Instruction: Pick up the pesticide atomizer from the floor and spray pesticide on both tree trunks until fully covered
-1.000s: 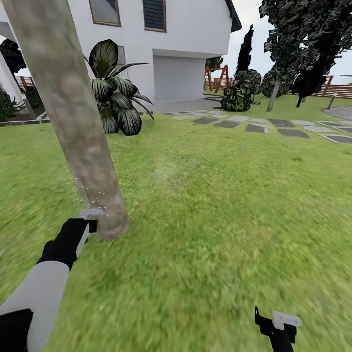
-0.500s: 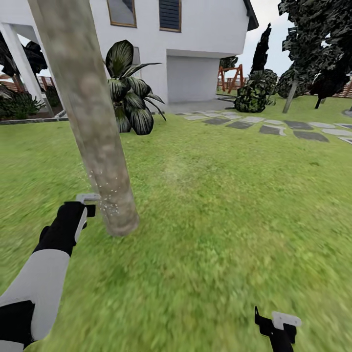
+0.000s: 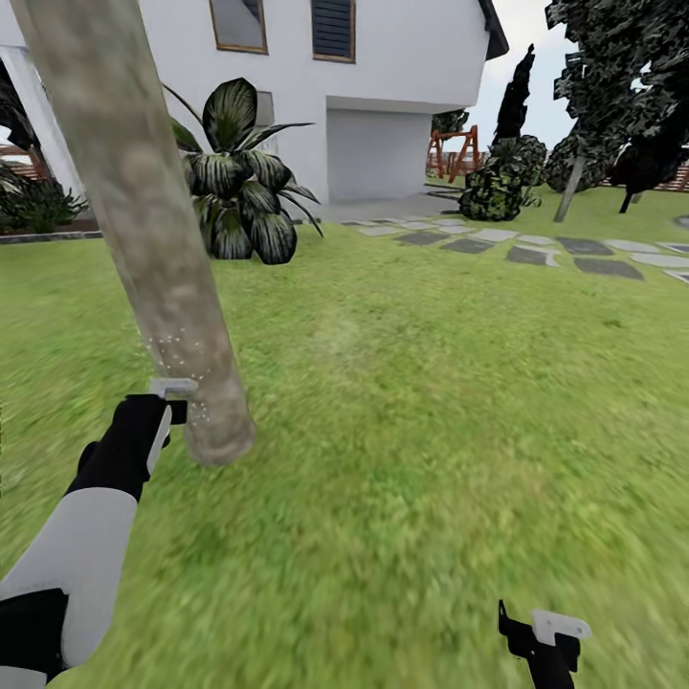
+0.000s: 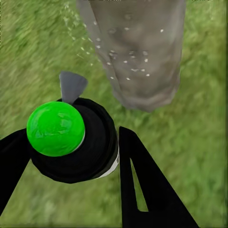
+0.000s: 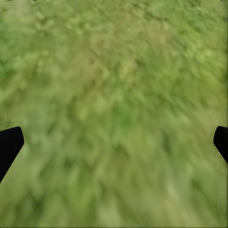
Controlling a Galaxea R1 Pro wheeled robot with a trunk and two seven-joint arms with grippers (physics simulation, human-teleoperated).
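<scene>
1 atomizer (image 4: 71,140), 1 trunk (image 3: 144,230), perhaps 2 trees (image 3: 612,86)

I am looking over the lawn (image 3: 431,402), a wide stretch of blurred green grass running up to the white house (image 3: 383,86). A mottled grey-tan tree trunk (image 3: 153,239) is rising from it close at my left, its flared base sitting in the grass. Farther off, a dark-leaved palm (image 3: 234,182) is standing on the lawn's far edge, and grey stepping stones (image 3: 536,251) are lying flat in the turf at right.
</scene>
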